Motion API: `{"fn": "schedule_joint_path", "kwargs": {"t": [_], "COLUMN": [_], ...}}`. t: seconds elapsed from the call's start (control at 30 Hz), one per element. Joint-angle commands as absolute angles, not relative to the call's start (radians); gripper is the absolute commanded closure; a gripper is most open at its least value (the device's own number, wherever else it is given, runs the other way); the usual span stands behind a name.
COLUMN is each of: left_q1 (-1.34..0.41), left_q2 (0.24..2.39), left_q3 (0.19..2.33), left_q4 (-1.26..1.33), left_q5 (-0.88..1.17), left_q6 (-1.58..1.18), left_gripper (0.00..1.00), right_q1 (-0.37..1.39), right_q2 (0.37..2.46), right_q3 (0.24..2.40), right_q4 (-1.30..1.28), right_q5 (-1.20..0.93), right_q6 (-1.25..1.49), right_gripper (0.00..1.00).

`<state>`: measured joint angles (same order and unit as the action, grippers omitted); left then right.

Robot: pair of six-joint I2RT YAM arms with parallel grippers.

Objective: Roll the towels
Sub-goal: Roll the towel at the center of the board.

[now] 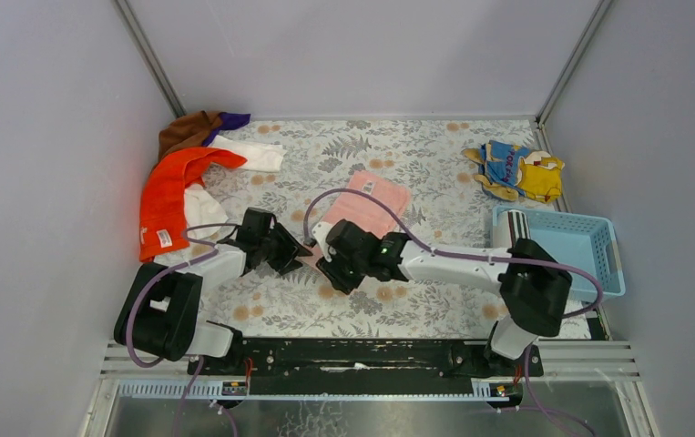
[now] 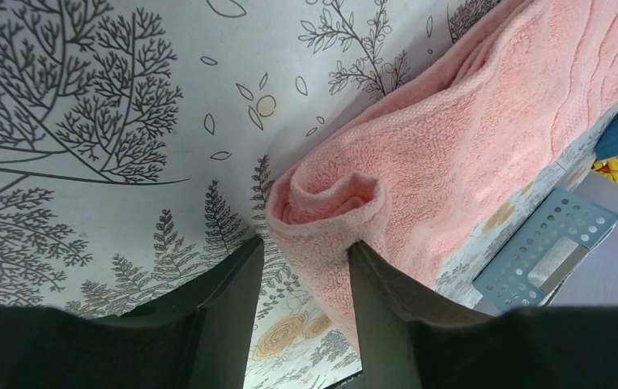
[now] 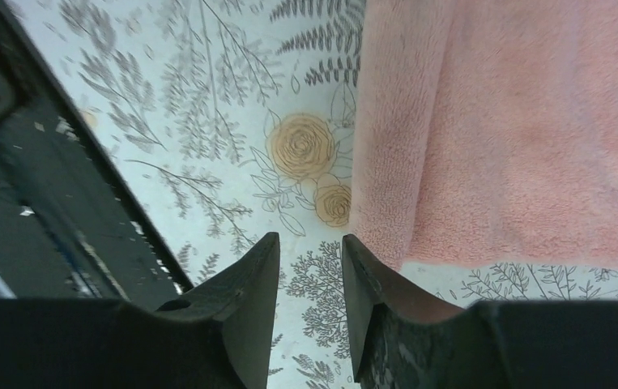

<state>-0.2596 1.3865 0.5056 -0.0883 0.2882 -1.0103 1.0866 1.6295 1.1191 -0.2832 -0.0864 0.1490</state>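
A pink towel (image 1: pixel 373 204) lies flat mid-table, its small white tag on the far end. Its near corner is curled into a loose roll (image 2: pixel 334 203). My left gripper (image 2: pixel 307 241) is shut on that rolled corner, which fills the gap between the fingertips. In the top view the left gripper (image 1: pixel 301 248) meets the towel's near-left corner. My right gripper (image 3: pixel 309 239) is open just off the towel's near edge (image 3: pixel 386 211), with only tablecloth between its fingers. Seen from above, the right gripper (image 1: pixel 325 266) sits close beside the left one. A striped towel roll (image 1: pixel 510 228) stands in the basket.
Orange (image 1: pixel 168 193), brown (image 1: pixel 189 129), purple (image 1: pixel 233 118) and white (image 1: pixel 254 155) towels are heaped at the far left. A blue and yellow cloth (image 1: pixel 518 171) lies at the far right. A blue perforated basket (image 1: pixel 573 244) stands at the right edge. A black rail (image 3: pixel 54 186) runs near the right gripper.
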Motion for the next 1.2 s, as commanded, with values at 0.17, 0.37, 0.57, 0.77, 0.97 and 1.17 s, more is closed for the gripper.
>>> {"fn": "schedule_joint_path", "kwargs": {"t": [0.17, 0.37, 0.57, 0.77, 0.97, 1.17], "left_q1": [-0.263, -0.264, -0.264, -0.264, -0.264, -0.264], "left_q2": [1.443, 1.442, 1.45, 1.466, 1.49, 1.499], "left_q3": [0.465, 0.465, 0.473, 0.495, 0.518, 0.55], "left_q4": [-0.228, -0.227, -0.232, -0.247, -0.255, -0.276], "left_q5": [0.162, 0.164, 0.165, 0.159, 0.161, 0.16], "left_q6": [-0.954, -0.954, -0.95, -0.934, -0.922, -0.909], "left_gripper": [0.55, 0.55, 0.55, 0.55, 0.55, 0.54], "right_q1": [1.136, 1.14, 1.155, 1.165, 1.168, 1.168], "right_q2": [1.729, 1.767, 1.807, 1.871, 1.923, 1.969], "right_q3": [1.173, 1.172, 1.17, 1.165, 1.144, 1.14], "right_q4": [-0.303, -0.295, -0.309, -0.353, -0.379, -0.408], "right_q5": [0.096, 0.133, 0.22, 0.305, 0.379, 0.38], "right_q6": [0.058, 0.037, 0.013, -0.007, -0.003, 0.01], "right_gripper": [0.57, 0.55, 0.52, 0.48, 0.46, 0.67]}}
